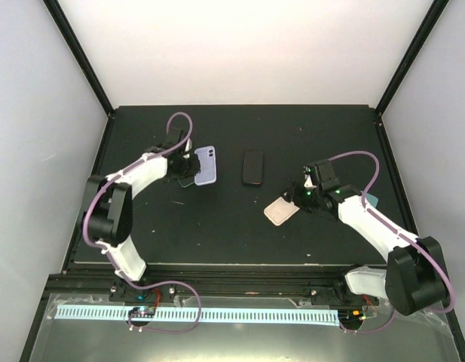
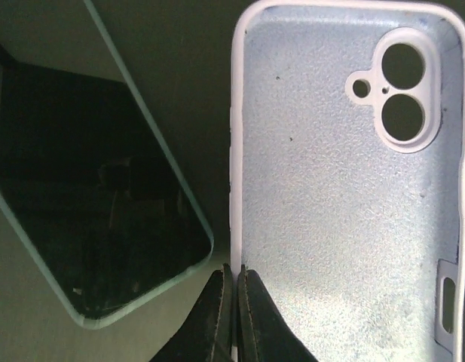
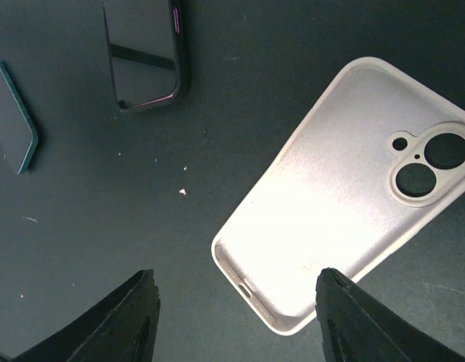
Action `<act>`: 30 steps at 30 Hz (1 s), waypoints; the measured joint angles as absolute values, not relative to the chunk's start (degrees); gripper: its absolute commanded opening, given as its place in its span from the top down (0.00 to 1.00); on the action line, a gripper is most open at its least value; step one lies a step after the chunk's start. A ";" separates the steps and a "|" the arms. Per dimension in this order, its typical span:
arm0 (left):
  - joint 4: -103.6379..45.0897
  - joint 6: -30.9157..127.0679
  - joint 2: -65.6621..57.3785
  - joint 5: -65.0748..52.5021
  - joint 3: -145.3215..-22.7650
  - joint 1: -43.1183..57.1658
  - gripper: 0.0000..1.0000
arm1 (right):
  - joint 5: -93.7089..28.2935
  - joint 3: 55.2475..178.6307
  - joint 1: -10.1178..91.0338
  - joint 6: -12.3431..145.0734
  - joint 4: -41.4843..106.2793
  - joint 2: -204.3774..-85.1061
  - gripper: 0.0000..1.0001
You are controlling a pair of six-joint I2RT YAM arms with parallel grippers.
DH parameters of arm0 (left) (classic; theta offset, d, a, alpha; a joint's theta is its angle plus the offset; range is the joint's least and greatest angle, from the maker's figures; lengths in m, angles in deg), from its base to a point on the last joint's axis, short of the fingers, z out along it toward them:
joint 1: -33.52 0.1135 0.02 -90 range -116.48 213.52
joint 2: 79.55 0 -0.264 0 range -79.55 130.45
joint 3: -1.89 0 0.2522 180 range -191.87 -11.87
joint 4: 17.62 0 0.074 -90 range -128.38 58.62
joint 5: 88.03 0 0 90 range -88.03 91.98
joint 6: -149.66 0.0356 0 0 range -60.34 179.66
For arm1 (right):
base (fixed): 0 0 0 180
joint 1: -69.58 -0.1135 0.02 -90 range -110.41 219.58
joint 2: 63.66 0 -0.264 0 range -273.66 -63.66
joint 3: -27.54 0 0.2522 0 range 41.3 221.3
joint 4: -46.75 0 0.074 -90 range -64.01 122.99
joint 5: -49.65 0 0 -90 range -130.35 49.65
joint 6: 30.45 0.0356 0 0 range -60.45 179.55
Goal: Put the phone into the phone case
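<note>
**Two phones, two open cases at the dark table**

A lavender silicone phone case is held hollow side up by the left gripper above the left half of the table. Its pale textured lining is showing, and its double camera cut-out is at the far end. Just beside it on its left lies a dark-screened phone with a mint-green edge, screen up and angled to the case. It does not touch the case – a narrow strip of table shows between them. A glossy black phone lies flat near the middle, lengthwise, well apart from both cases. To the right a pale cream phone case rests on a diagonal, hollow side up and empty – its camera cut-out is at the far corner.
</note>
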State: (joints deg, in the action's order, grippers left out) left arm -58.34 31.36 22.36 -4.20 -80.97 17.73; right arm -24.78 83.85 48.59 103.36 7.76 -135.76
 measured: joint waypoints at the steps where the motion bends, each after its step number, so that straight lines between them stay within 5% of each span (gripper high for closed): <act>1: -58.43 30.99 20.26 -4.29 -78.72 17.58 0.98 | -24.73 83.48 48.59 103.32 7.74 -135.23 0.42; 16: -56.07 23.01 2.45 -4.24 -50.11 10.34 0.97 | -18.85 78.41 48.59 100.28 12.79 -134.31 0.41; 26: -58.23 17.59 -2.36 -0.62 -49.19 8.46 0.03 | -17.93 77.18 48.59 98.97 14.99 -132.78 0.40; 30: -62.78 17.40 -1.66 3.41 -57.37 10.26 0.01 | -17.74 77.69 48.59 97.96 14.67 -131.47 0.39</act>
